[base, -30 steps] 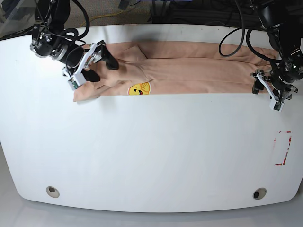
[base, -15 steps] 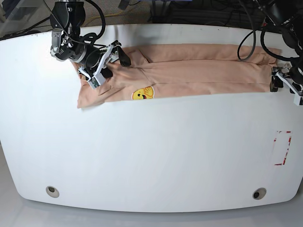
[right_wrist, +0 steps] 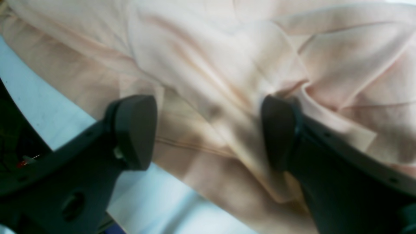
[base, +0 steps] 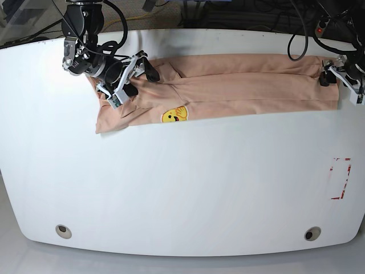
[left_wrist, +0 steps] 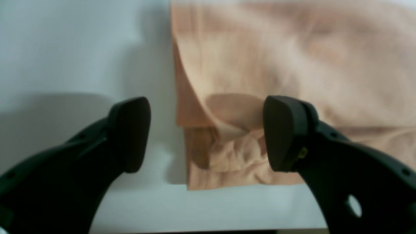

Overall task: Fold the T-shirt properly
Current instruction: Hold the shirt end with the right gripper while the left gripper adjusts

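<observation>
The T-shirt is peach and lies folded into a long band across the far part of the white table. A yellow smiley patch shows near its front edge. My right gripper hovers open over the shirt's left end. In the right wrist view its fingers spread above wrinkled fabric with nothing between them. My left gripper stands open at the shirt's right end. In the left wrist view it straddles the shirt's corner, one finger over bare table and one over cloth.
A red-and-white marked rectangle sits on the table at the right. Two round holes lie near the front edge. Dark cables run behind the table's far edge.
The arm on the base view's left has moved right over the shirt. The other arm has moved out and back to the shirt's right end. The shirt has shifted slightly.
</observation>
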